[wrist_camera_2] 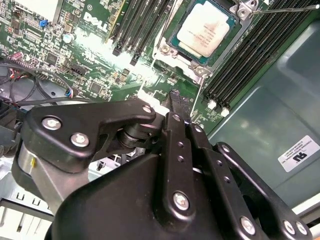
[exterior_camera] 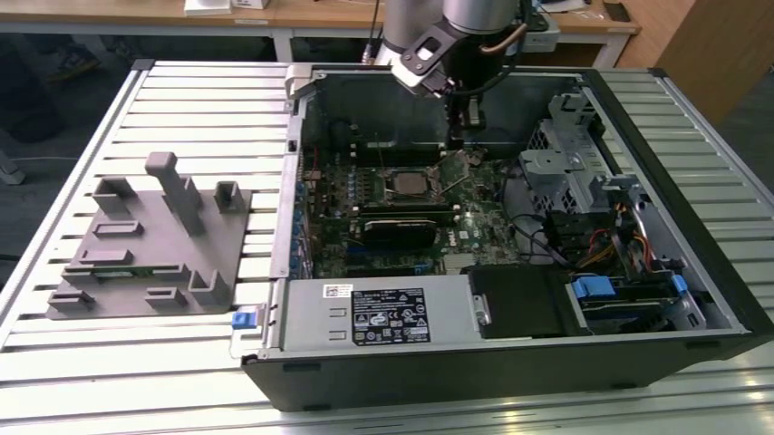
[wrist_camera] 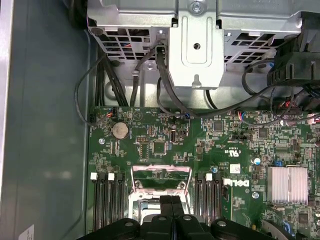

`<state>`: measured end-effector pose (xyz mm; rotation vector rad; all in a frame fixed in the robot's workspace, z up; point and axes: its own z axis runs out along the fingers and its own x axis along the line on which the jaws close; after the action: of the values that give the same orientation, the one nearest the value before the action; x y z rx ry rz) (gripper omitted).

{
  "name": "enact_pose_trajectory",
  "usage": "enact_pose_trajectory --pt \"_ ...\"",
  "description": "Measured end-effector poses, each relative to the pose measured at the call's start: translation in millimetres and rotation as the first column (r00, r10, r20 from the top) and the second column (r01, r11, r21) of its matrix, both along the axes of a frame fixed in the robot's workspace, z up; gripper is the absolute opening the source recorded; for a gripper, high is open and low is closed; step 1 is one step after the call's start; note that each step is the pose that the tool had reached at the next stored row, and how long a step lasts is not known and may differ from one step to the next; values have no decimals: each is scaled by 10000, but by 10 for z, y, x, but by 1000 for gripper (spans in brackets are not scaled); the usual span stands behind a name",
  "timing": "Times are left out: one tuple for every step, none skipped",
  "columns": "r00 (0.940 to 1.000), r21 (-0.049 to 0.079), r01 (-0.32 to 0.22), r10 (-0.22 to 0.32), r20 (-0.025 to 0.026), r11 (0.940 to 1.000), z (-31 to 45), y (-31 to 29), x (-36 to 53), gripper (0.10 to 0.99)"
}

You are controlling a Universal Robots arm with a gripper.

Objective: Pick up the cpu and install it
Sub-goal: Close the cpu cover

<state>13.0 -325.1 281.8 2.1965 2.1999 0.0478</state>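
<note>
The cpu (exterior_camera: 409, 184), a square chip with a shiny silver top, lies flat in the motherboard socket inside the open computer case; in the second wrist view the cpu (wrist_camera_2: 205, 27) sits within the metal socket frame. My gripper (exterior_camera: 458, 145) hangs just behind the socket, on the exterior view's right of the chip. The black fingers are pressed together with nothing between them in both wrist views (wrist_camera_2: 178, 98) (wrist_camera: 171, 200). Their tips are close above the raised socket load plate (wrist_camera: 160, 174), a short way from the chip and not touching it.
The computer case (exterior_camera: 508, 372) lies open on a slatted table (exterior_camera: 181, 100). A grey plastic tray (exterior_camera: 145, 245) stands at the exterior view's left. Inside are memory slots (wrist_camera_2: 250, 55), a drive cage (exterior_camera: 568, 154), a power supply (exterior_camera: 375, 313) and loose cables (wrist_camera: 165, 95).
</note>
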Motion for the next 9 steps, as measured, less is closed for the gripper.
enact_pose_trajectory --pt "10000 1 -1 1 0 10000 0 0 3 106" --pt "10000 1 0 0 0 10000 0 0 5 106" --pt "10000 1 -1 1 1 10000 0 0 8 106" --pt "10000 0 0 0 0 10000 0 0 10 106" --pt "10000 1 0 0 0 10000 0 0 13 106" --pt "10000 1 -1 1 0 10000 0 0 16 106" --pt "10000 0 0 0 1 10000 0 0 18 106" --pt "10000 0 0 0 0 10000 0 0 21 106" --pt "10000 0 0 0 0 10000 0 0 23 106"
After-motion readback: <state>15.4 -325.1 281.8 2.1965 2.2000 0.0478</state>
